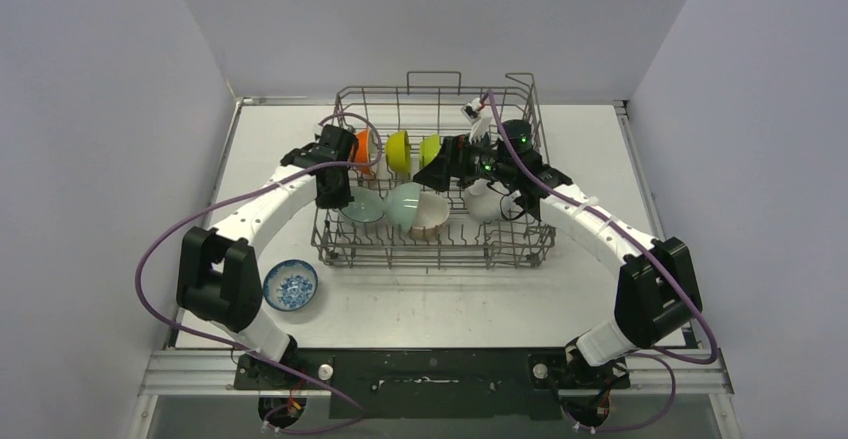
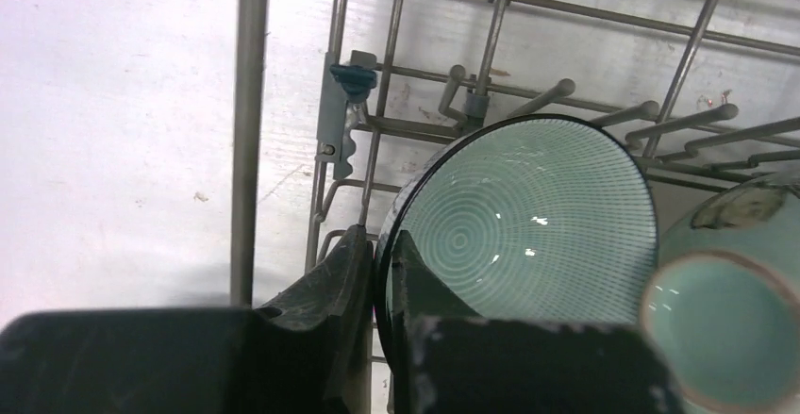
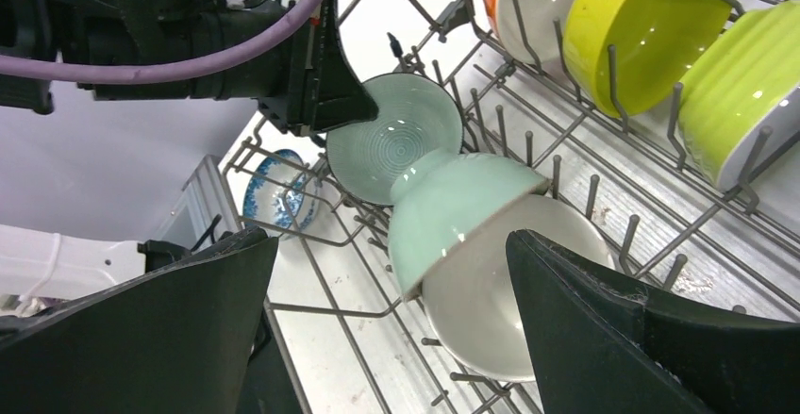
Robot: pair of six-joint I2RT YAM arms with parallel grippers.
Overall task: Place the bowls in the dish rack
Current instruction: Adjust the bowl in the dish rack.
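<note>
The grey wire dish rack (image 1: 432, 256) stands mid-table. In its back row stand an orange bowl (image 1: 362, 146), a yellow bowl (image 1: 398, 151) and a lime bowl (image 1: 430, 149). My left gripper (image 2: 380, 254) is shut on the rim of a pale green ringed bowl (image 2: 528, 216), which stands on edge at the rack's front left. Beside it a mint bowl (image 3: 453, 211) leans over a beige bowl (image 3: 509, 310). Above these two hangs my right gripper (image 3: 391, 237), open and empty. A white bowl (image 1: 483, 202) sits under the right arm. A blue-patterned bowl (image 1: 291, 284) rests on the table outside the rack.
Upright tines (image 3: 604, 150) fill the rack floor between the rows. The rack's thick left rim bar (image 2: 250, 122) runs close beside my left fingers. Both arms reach over the rack from either side, and grey walls close in the table.
</note>
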